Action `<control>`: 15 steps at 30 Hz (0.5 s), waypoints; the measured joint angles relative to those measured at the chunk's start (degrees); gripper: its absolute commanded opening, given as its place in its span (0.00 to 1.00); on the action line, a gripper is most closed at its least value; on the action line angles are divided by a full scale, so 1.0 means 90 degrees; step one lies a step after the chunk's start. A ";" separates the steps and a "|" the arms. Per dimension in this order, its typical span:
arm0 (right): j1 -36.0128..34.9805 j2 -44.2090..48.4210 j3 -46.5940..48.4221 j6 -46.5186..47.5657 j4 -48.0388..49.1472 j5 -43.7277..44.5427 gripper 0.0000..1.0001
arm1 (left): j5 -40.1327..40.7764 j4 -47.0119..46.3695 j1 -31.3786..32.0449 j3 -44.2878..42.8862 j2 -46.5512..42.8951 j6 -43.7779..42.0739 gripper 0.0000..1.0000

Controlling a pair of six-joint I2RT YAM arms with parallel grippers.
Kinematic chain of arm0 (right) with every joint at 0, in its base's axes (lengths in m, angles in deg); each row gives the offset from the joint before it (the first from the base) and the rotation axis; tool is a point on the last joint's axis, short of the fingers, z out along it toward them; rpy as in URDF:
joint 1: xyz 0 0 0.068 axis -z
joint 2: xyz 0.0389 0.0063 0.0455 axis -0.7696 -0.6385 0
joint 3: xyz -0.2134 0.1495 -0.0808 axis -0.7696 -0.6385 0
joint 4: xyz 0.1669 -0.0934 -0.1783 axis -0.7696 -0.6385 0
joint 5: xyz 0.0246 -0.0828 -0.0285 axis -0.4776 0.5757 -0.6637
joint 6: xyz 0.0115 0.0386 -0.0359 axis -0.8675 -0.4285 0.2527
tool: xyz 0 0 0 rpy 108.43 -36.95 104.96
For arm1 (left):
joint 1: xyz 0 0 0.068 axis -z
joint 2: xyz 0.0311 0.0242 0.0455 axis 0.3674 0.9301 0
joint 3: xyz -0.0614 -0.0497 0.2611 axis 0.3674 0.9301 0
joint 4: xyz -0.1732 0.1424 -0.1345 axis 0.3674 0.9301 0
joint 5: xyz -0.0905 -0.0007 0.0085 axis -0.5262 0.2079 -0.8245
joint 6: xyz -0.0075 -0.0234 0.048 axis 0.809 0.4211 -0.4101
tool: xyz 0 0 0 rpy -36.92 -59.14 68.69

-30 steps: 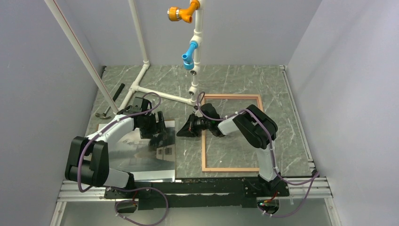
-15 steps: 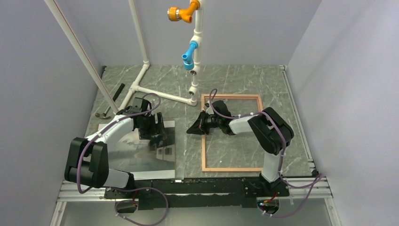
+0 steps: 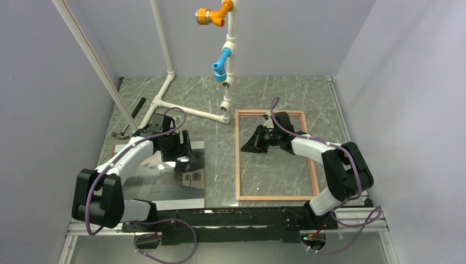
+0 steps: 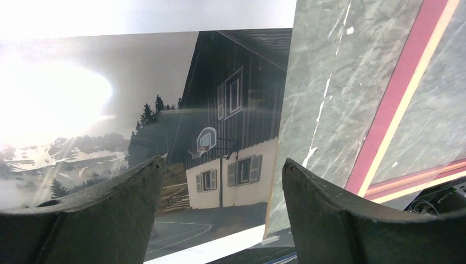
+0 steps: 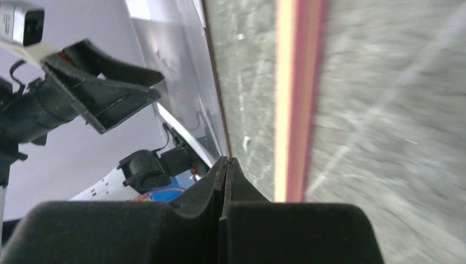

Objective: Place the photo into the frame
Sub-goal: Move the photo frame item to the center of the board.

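On the left, the left gripper [image 4: 222, 165] hangs over the right-hand part of the large glossy rectangular photo of a house under a grey sky [image 3: 165, 187], its two black fingers spread wide and holding nothing. The photo lies flat on the dark green marble tabletop [image 3: 220, 159], to the left of the frame and apart from it, with a strip of bare marble between them. To the right lies the large thin rectangular picture frame with pink and tan wood rails [image 3: 272, 198], flat on the table. The right gripper [image 3: 244, 147] hovers inside the frame's outline near its left rail, fingers pressed together on nothing.

The step in hand looks like moving the right gripper rightward over the frame, away from the photo. Picking the photo up well probably means catching only the white margin, working one finger under the thin sheet without creasing it. The sheet should then stay level on its way right, with the right arm moved off the frame first.

The overhead view alone shows the full layout and the gap between photo and frame. The left wrist view alone shows the print itself: house, basketball hoop, mountains and strong glare. The right wrist view alone confirms its fingertips meet, and it sees the open left gripper side-on. No view settles whether that gripper touches the photo.
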 measured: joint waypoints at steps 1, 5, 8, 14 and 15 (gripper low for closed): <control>0.0211 0.0124 -0.0036 0.0175 -0.0253 0.0010 0.01 | -0.0002 0.0012 0.0000 0.0000 -0.0039 -0.0012 0.82; 0.1013 0.0561 -0.0104 0.0894 -0.1263 0.0136 0.39 | -0.0005 0.0032 0.0000 0.0000 -0.0134 -0.0061 0.82; 0.1501 0.0804 -0.0112 0.1365 -0.1894 0.0393 0.63 | -0.0024 0.0032 0.0000 0.0000 -0.0136 -0.0068 0.82; 0.1785 0.1044 0.0007 0.2130 -0.2834 0.0918 0.77 | -0.0022 0.0039 0.0000 0.0017 -0.0141 -0.0119 0.82; 0.1785 0.1044 0.0097 0.2232 -0.2931 0.0947 0.78 | -0.0024 0.0041 0.0000 0.0029 -0.0146 -0.0121 0.81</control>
